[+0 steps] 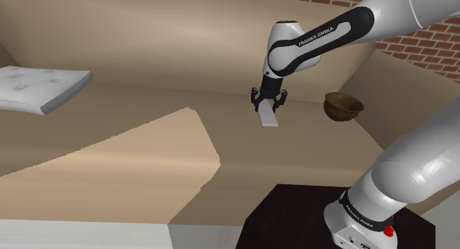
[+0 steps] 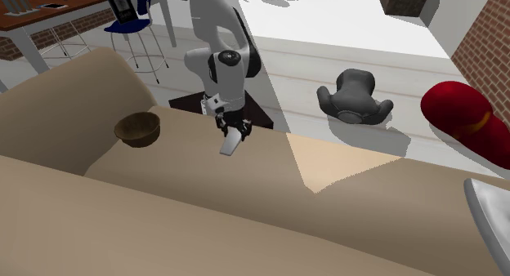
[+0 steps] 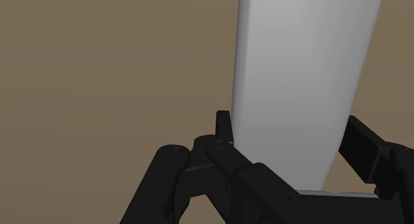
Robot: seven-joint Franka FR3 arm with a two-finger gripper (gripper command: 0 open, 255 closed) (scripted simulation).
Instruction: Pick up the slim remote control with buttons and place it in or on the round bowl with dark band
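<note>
While the tool [image 1: 269, 103] grips the pale remote [image 1: 268, 119] by one end, carry it toward the shoulder view's three o'clock; release low over the brown bowl [image 1: 343, 106].

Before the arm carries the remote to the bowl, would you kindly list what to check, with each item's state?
1. The black two-finger gripper clasps the slim pale-grey remote: ok.
2. Remote's lower end clear of the tan sofa cushion: cannot tell.
3. The round brown bowl sits with its opening upward: ok.
4. Bowl holds nothing: ok.
5. Cushion between remote and bowl is bare: ok.
</note>
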